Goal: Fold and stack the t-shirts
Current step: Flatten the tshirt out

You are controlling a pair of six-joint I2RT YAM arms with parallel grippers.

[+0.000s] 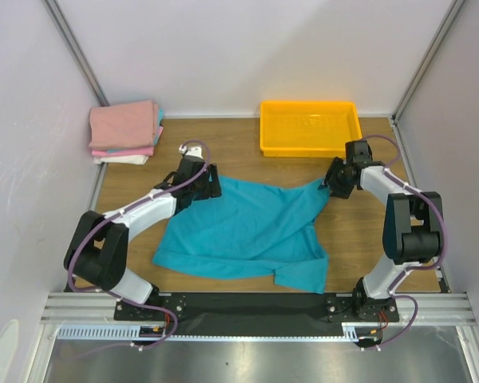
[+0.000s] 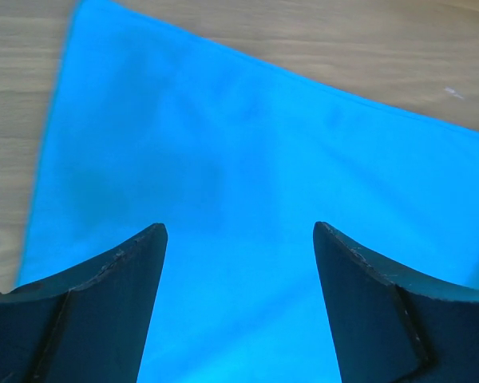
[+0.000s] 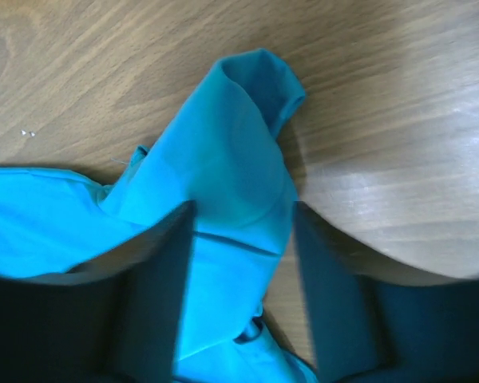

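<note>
left pincer [image 2: 238,228] spread above teal t-shirt [image 1: 239,227] | right pincer [image 3: 241,209] straddles sleeve [image 3: 243,104], cannot tell whether gripped | risk: shallow bite lets sleeve slip, bunching cloth

Left arm [image 1: 144,209], right arm [image 1: 407,223]: white link shells, chunky black joint housings. Purple-grey cables [image 1: 195,143] loop along each, standing off the shells. Bases bolted to a black plate [image 1: 247,305]. Left pincer [image 2: 239,231]: dark wedge fingers, edges scuffed pale. Right pincer [image 3: 243,211]: same dark colour, blurred.
</note>
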